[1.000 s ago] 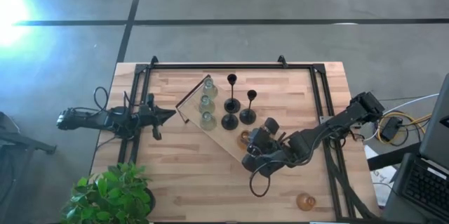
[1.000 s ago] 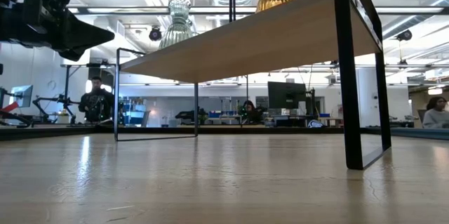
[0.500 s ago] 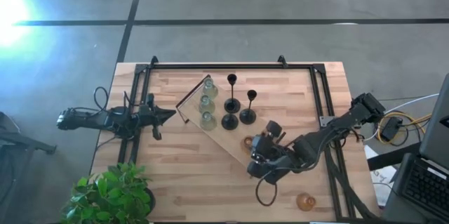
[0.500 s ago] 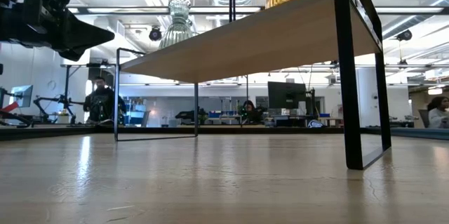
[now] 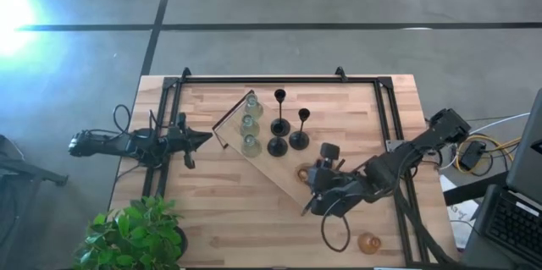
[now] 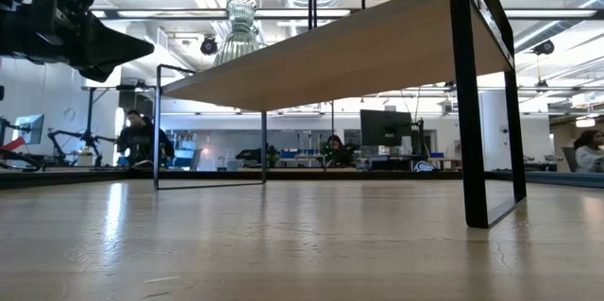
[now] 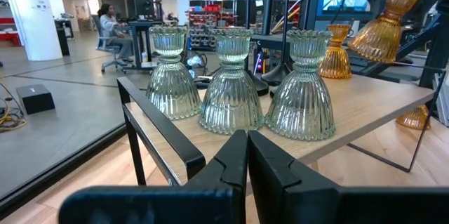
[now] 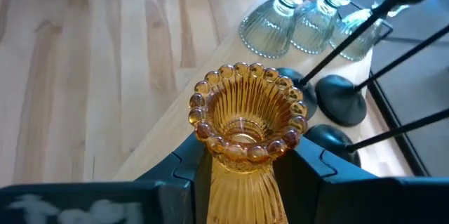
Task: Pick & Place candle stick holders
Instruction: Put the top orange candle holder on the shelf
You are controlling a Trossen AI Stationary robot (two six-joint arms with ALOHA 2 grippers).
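Wooden table (image 5: 212, 211), raised board (image 6: 359, 51), right gripper (image 8: 242, 164) clamped on amber holder (image 8: 247, 115) – tilted between its fingers, left gripper (image 7: 245, 155) shut – beside green holders (image 7: 231, 83).

Your right gripper (image 5: 310, 201) sits at the end of a low, bent arm reaching in from the right edge, its wrist angled toward the left arm. Its two dark fingers (image 8: 184, 170) stand partly apart, clamped on either side of the amber holder (image 8: 247, 122) between them. Your left gripper (image 5: 206, 138) waits well off to the left, arm stretched level, fingers (image 7: 270, 168) pressed together.
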